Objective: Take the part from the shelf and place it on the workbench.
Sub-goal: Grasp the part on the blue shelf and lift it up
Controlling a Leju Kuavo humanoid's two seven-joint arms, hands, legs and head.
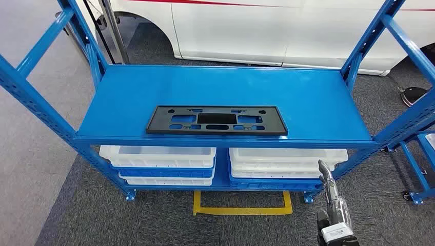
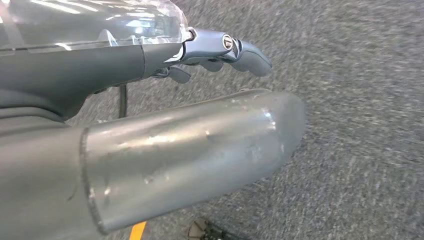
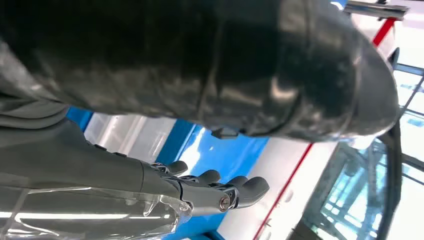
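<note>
A flat black rectangular part (image 1: 217,120) with several cut-outs lies near the front edge of the blue shelf's top board (image 1: 154,84). My right hand (image 1: 326,177) rises at the lower right, below and to the right of the part, fingers straight and holding nothing. In the right wrist view the same hand (image 3: 210,187) has its fingers apart in front of the blue shelf. My left hand (image 2: 220,52) hangs over grey carpet, fingers stretched out and holding nothing.
White and blue trays (image 1: 159,164) are stacked on the lower shelf, with more trays (image 1: 287,161) to their right. Blue uprights (image 1: 31,97) frame both ends. A white car (image 1: 287,25) stands behind. Yellow floor marking (image 1: 241,209) lies under the front edge.
</note>
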